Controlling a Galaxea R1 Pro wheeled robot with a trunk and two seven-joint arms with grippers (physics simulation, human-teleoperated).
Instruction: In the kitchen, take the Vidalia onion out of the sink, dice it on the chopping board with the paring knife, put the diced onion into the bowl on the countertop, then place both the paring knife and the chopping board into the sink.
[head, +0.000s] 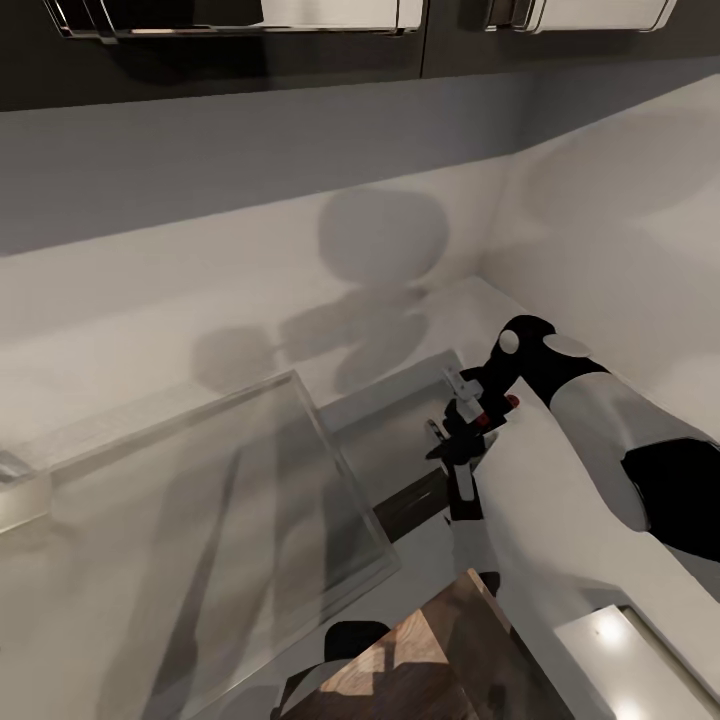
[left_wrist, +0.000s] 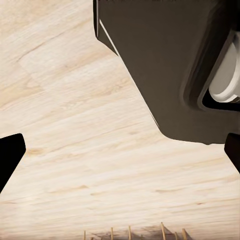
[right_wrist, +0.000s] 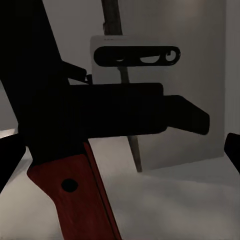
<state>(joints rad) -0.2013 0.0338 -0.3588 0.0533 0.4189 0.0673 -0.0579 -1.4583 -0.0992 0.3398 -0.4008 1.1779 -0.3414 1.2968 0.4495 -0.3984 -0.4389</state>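
Paring knife (right_wrist: 75, 195): red handle with a dark rivet hole and black upper section, seen close in the right wrist view. It is not clamped in the right end effector (head: 470, 425), which is open above the grey sink (head: 400, 440) at the worktop's (head: 560, 520) back corner. Chopping board (head: 420, 665): brown wood grain, near the sink's front. Left end effector (left_wrist: 120, 150): dark fingertips spread wide over pale wood flooring (left_wrist: 75, 125).

The paring knife (right_wrist: 75, 200) has a red and black handle. The arm (head: 590, 430) is white and black. The floor (left_wrist: 75, 125) is pale wood with wavy grain lines.
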